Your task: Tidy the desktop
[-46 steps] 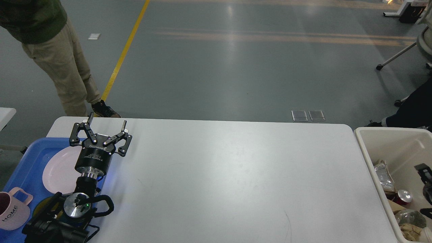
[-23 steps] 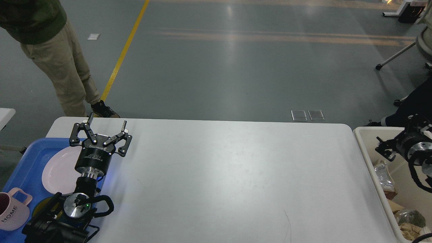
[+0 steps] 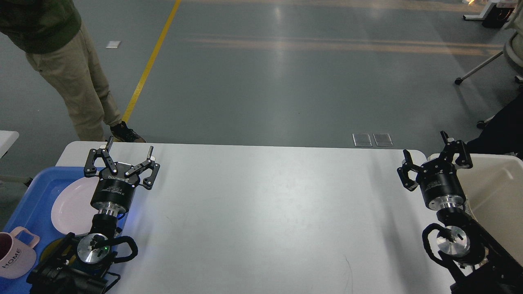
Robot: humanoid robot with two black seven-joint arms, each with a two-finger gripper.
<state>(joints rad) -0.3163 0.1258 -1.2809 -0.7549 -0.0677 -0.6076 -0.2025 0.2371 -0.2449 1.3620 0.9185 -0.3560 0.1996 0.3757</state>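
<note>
Across the view, the desktop (image 3: 261,212) runs left-right, left hand (image 3: 130,150) and right hand (image 3: 425,145) both released.

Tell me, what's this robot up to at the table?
It is tidying the desktop, and neither arm is holding anything right now. The left claw hangs open at the table's left end, by the blue tray with a pink plate and a mug on it. The right claw is open too, at the right end beside the beige bin. The white surface between them shows nothing left on it. A person stands behind the far left corner.
</note>
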